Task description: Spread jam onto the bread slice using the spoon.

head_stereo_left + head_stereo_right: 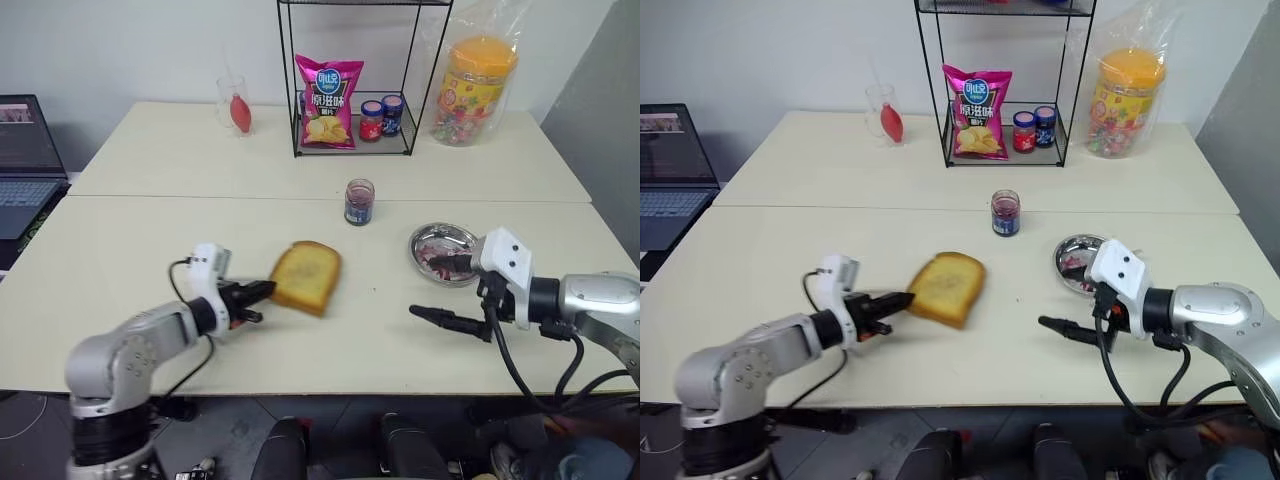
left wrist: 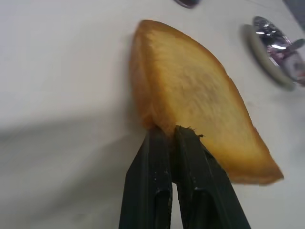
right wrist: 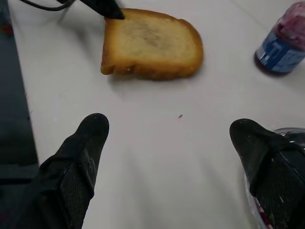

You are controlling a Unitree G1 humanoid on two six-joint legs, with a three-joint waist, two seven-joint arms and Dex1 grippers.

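The bread slice (image 1: 308, 275), golden-brown and thick, is near the middle of the table's front half. My left gripper (image 1: 262, 291) is shut on its near-left crust, and the black fingers (image 2: 162, 157) pinch the corner. The slice does not lie flat; it is lifted by that corner. To the right my right gripper (image 1: 432, 288) stands open and holds nothing, with one finger over a small steel dish (image 1: 413, 248) and the other above the bare table. Red-pink jam (image 1: 434, 255) is smeared in the dish. I cannot make out the spoon.
An open jar (image 1: 359, 201) with a blue label and dark red contents stands behind the bread. Farther back are a wire rack (image 1: 352, 150) with a chip bag (image 1: 328, 101) and two small jars, a bagged candy jar (image 1: 475, 88), and a glass (image 1: 236, 106). A laptop (image 1: 25, 165) sits left.
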